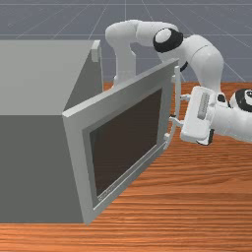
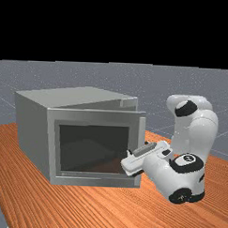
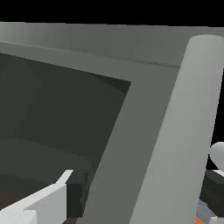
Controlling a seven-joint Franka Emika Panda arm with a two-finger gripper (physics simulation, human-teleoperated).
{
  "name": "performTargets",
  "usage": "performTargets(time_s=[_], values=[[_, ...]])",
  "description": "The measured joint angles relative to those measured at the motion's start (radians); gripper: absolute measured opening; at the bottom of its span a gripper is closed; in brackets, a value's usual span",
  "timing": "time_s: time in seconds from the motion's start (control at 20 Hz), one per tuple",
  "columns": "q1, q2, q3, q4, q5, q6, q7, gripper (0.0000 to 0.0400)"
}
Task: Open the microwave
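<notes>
The grey microwave [image 1: 34, 162] has its door [image 1: 125, 140] swung partly out, with a gap along its upper edge beside the body. A long pale handle [image 1: 177, 91] runs along the door's free edge. My gripper [image 1: 176, 108] is at that handle, reaching in from the front view's right, one finger passing across the bar. In the wrist view the handle [image 3: 175, 144] stands between the widely parted fingers of my gripper [image 3: 142, 193]. It lies close to one finger, with a visible space to the other. Far view: the hand [image 2: 147, 157] is before the door's handle side.
The wooden table [image 1: 197, 211] extends under the microwave and arm. The microwave's body [image 2: 33, 131] stands at the far view's left, with the door's dark window [image 2: 93, 148] facing that camera. The arm's base column rises behind the door in the front view.
</notes>
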Motion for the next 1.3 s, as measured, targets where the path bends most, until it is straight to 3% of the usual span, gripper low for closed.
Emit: performTargets(time_s=[0.05, 0.25, 0.3, 0.85, 1.3], values=[[0.004, -0.004, -0.027, -0.004, 0.013, 0.005, -0.002, 0.0387], [0.012, -0.002, -0.06, -0.004, 0.027, 0.01, -0.013, 0.04], [0.033, -0.058, 0.029, -0.098, -0.054, 0.029, 0.029, 0.0396], [0.044, -0.071, 0.03, -0.128, -0.056, 0.038, 0.036, 0.04], [0.101, -0.142, 0.044, -0.33, -0.06, 0.128, 0.118, 0.04]])
